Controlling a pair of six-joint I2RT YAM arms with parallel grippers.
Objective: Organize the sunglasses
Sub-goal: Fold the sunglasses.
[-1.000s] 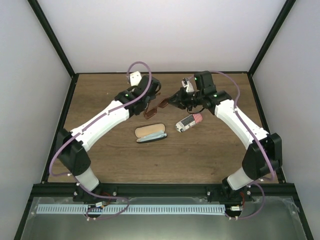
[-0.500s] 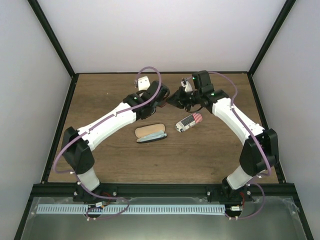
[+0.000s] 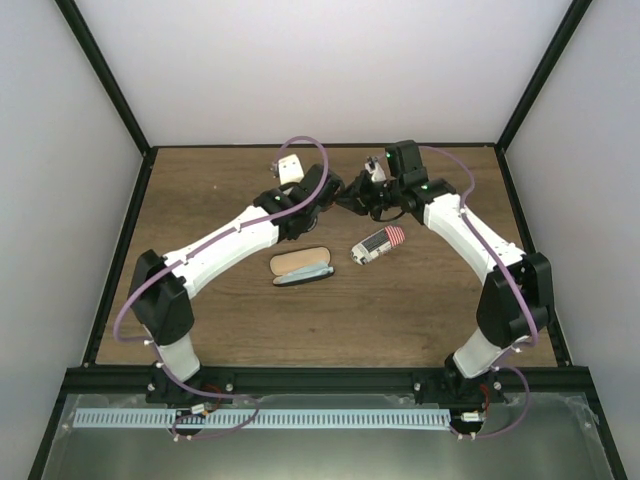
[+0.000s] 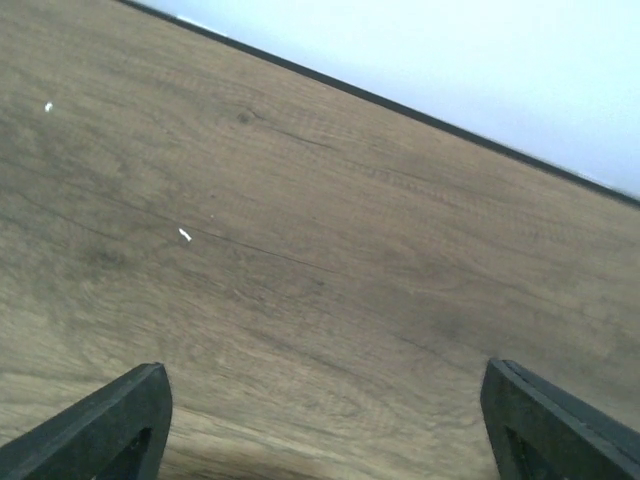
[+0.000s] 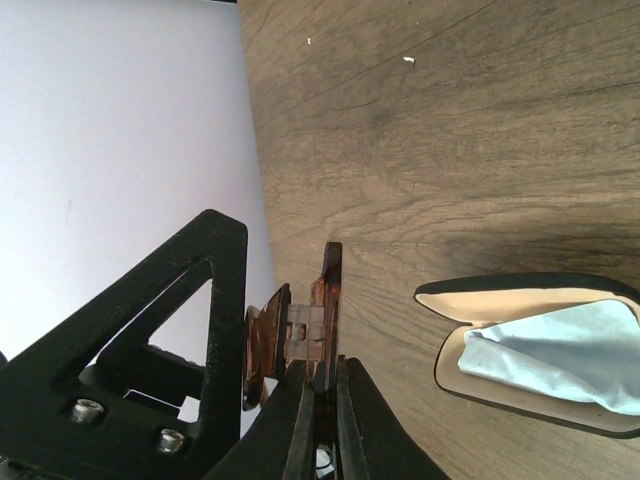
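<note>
Reddish-brown and thin, the sunglasses (image 5: 327, 300) are pinched in the right claw (image 5: 322, 378). Its two fingers are closed tight on the frame and hold the pair edge-up over the wooden surface (image 5: 450, 150). An amber lens sticks out just past the fingertips. Off to one side of that claw, down on the wood, lies an open tan case (image 5: 500, 300) with a light blue cloth (image 5: 560, 355) tucked inside. A striped object (image 3: 379, 244) rests near it, on the right arm's side. The left claw (image 4: 325, 430) hangs close beside the right one, its fingers spread wide over bare wood.
</note>
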